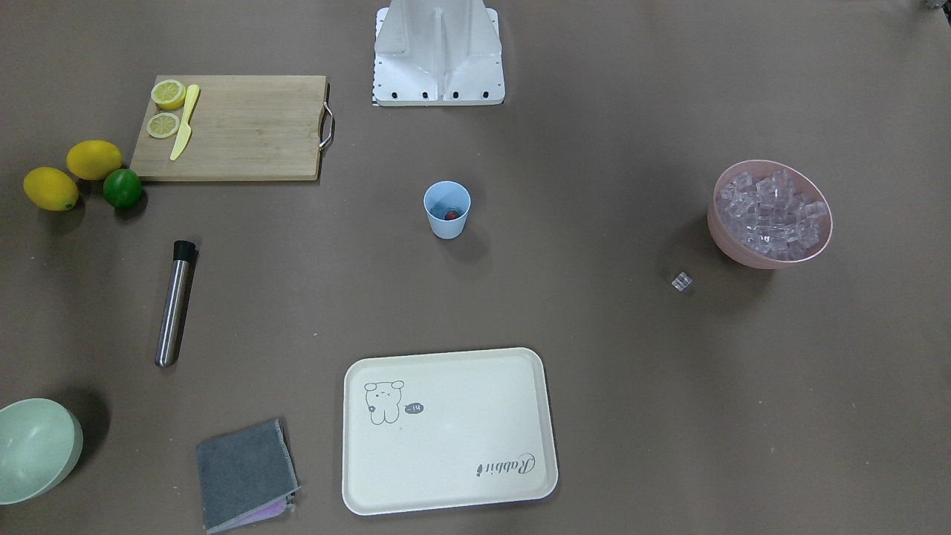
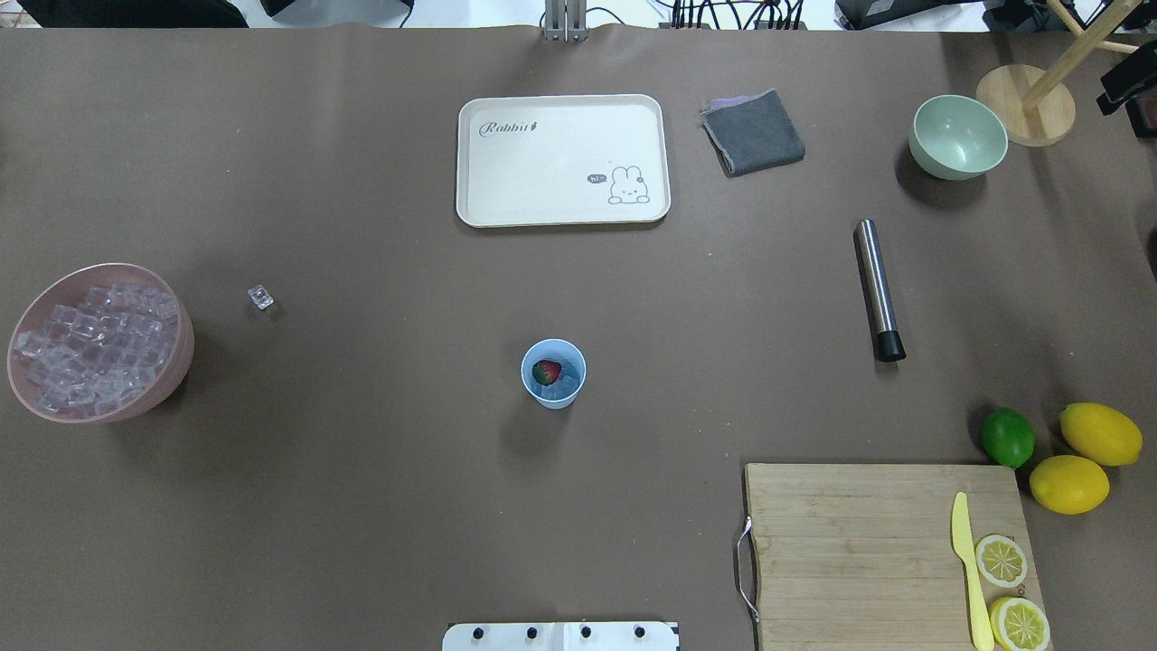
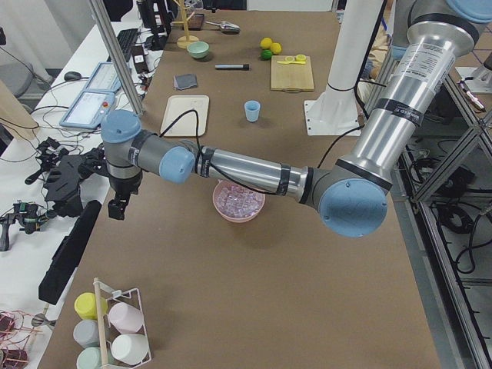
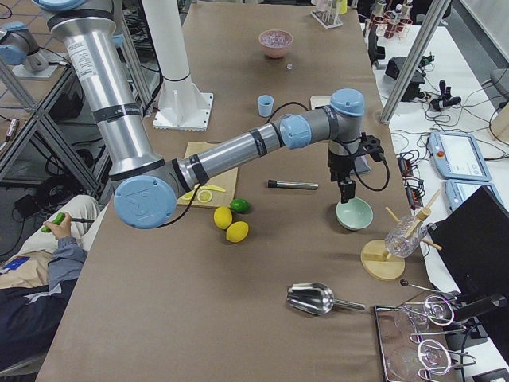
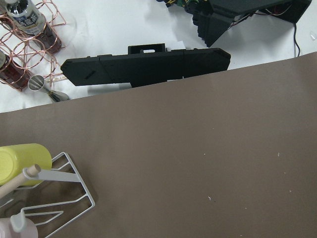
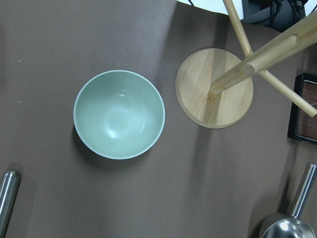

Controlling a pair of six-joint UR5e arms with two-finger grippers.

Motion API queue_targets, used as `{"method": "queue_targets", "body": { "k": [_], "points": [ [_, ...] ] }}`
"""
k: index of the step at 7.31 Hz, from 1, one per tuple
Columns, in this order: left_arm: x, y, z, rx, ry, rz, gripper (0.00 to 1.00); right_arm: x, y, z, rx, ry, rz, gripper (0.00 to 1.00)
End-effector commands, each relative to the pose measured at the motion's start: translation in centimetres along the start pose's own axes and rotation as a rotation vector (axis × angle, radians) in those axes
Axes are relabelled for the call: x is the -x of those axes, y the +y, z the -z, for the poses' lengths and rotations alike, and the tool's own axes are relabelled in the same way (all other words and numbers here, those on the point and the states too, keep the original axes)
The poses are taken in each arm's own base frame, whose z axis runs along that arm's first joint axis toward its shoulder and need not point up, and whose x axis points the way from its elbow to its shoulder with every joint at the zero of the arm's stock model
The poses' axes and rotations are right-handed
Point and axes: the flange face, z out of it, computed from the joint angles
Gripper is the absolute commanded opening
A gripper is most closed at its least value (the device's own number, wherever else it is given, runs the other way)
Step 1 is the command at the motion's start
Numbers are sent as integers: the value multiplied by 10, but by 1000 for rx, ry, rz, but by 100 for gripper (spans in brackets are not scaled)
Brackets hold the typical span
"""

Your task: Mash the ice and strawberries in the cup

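Right gripper [image 4: 347, 196] hangs high above the pale green bowl [image 6: 119, 113]. It shows in the side view and at the edge of the top view, but can't tell if it's released or clenched. No fingers in either wrist view.

Steel muddler [image 2: 878, 289] lies flat on the surface near that gripper, robot-ward and a bit inboard of it, black end toward the robot.

Cup [image 1: 448, 227] stands upright mid-surface, well apart from both grippers. The strawberry [image 2: 546, 371] is inside on top of ice [image 2: 565, 386].

Looks loaded, so the likely step is fetching the muddler. Close across the shaft around the middle, lift level, turn the black end down, then enter the cup straight from above. The cup looks light and narrow, so off-centre pressing may tip it; steadying with the other arm would help.

Stray ice cube [image 2: 260, 297] sits beside the pink bowl [image 2: 181, 354].

Left gripper [image 3: 115, 209] is out past that bowl at the surface's end; state can't tell.
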Motion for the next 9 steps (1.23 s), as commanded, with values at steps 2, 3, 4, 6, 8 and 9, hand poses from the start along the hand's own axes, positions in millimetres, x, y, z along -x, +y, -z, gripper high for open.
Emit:
{"method": "queue_targets", "body": {
  "k": [2, 3, 4, 6, 8, 9],
  "points": [
    [15, 20, -21, 35, -2, 16, 96, -3, 24, 1, 19, 13, -9, 100],
    [11, 17, -20, 32, 0, 15, 97, -2, 24, -1, 22, 12, -8, 100],
    [-1, 14, -26, 40, 4, 2, 97, 5, 23, -12, 41, 10, 5, 100],
    [-25, 4, -35, 50, 13, 3, 97, 4, 14, -26, 42, 13, 14, 100],
    [-35, -6, -29, 35, 16, 26, 97, -11, 11, -50, 46, 12, 30, 100],
    [-37, -5, -31, 39, 17, 24, 97, -12, 11, -52, 50, 13, 25, 100]
  ]
}}
